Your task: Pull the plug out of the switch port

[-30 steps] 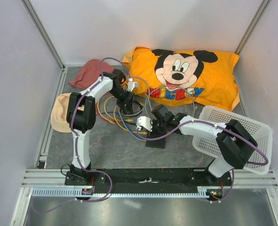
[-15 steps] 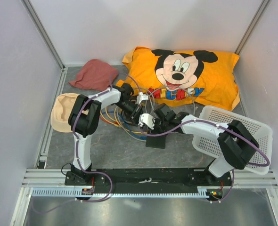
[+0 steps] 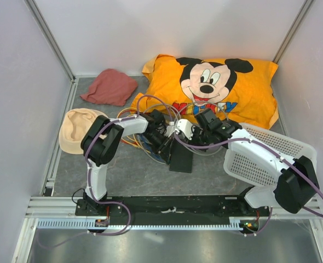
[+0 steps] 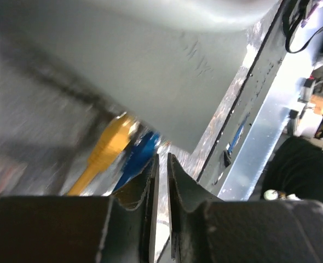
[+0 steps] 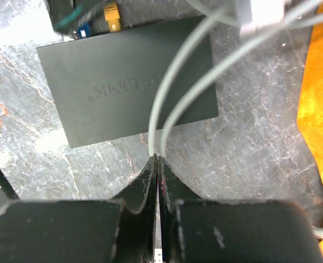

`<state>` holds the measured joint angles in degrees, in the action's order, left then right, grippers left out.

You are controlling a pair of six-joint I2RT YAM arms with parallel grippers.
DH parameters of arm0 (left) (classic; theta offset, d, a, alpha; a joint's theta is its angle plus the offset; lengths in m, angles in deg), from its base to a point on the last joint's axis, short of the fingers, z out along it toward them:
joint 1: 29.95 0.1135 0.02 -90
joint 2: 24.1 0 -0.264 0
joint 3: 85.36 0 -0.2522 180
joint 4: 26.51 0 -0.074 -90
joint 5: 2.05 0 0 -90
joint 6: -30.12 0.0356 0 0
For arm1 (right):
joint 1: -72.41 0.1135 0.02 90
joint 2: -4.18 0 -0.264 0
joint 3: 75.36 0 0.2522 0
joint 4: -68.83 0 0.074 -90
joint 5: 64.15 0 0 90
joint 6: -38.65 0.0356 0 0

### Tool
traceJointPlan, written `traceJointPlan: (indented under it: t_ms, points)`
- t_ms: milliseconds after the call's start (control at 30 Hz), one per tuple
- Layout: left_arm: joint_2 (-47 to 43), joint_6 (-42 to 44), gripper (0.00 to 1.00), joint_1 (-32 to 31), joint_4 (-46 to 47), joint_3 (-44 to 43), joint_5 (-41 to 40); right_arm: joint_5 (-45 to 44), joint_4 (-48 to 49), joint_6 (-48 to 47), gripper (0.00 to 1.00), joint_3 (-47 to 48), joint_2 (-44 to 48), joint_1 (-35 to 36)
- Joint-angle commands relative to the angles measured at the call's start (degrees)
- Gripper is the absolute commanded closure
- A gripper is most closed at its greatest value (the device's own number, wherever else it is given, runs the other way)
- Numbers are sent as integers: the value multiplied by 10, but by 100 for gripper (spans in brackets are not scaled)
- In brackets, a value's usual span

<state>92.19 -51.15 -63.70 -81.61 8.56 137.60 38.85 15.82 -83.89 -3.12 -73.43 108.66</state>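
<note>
Fingertips of the right gripper [image 5: 157,164] are pressed together at a grey cable [image 5: 175,71] beside the switch [image 5: 128,82]; the left gripper's [image 4: 162,164] are set narrowly apart, empty.

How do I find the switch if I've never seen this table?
Find the big orange Mickey Mouse pillow at the back of the table. Just in front of it, left of the white mesh basket, lies the switch. It is the only flat, plain black box, with a yellow plug and a blue plug at one end.
</note>
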Motion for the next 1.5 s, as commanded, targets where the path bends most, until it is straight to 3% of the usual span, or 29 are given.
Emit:
traceJointPlan:
  t_ms: [0, 233, 500, 600, 633, 667, 733, 867, 1000, 1100, 1133, 1233, 1300, 1333, 1467]
  points:
    - [-26, -13, 82, -51, 73, -12, -25, 3, -22, 31, 93, 14, -4, 0]
    - [-3, -20, 83, -89, 61, -39, -28, -23, -10, 49, 92, 18, 18, -14]
    - [-125, 39, 73, -49, -8, -3, -25, 44, -30, 33, 87, 0, 19, -19]
    - [-135, 52, 71, -26, -27, -16, -21, 16, 1, 75, 61, -11, 7, -18]
    - [-134, 54, 71, -20, -31, -21, -17, 2, 15, 88, 49, -13, 8, -18]
    - [-128, 55, 71, -13, -38, -27, -11, -26, 48, 107, 43, -20, 12, -18]
    - [-121, 43, 71, 10, -38, -41, 3, -42, 71, 114, 32, -26, 12, -19]
    - [-111, 24, 71, 41, -37, -60, 22, -73, 94, 111, 20, -21, -37, -19]
    - [-120, 24, 71, 74, -36, -71, 21, -54, 100, 84, 5, -17, -90, -18]
    - [-125, 22, 71, 94, -35, -70, 19, -82, 113, 84, 18, 0, -129, -18]
    - [-130, 21, 71, 99, -34, -69, 19, -96, 116, 82, 30, 8, -132, -17]
    - [-144, 23, 71, 113, -30, -59, 17, -108, 113, 56, 48, 52, -131, 0]
    - [-150, 23, 71, 122, -27, -49, 14, -104, 90, -4, 57, 80, -127, 17]
    - [-154, 23, 71, 125, -24, -46, 12, -98, 77, -32, 68, 88, -123, 37]
    - [-157, 23, 71, 143, -15, -34, 12, -11, -46, -205, 85, 116, -108, 77]
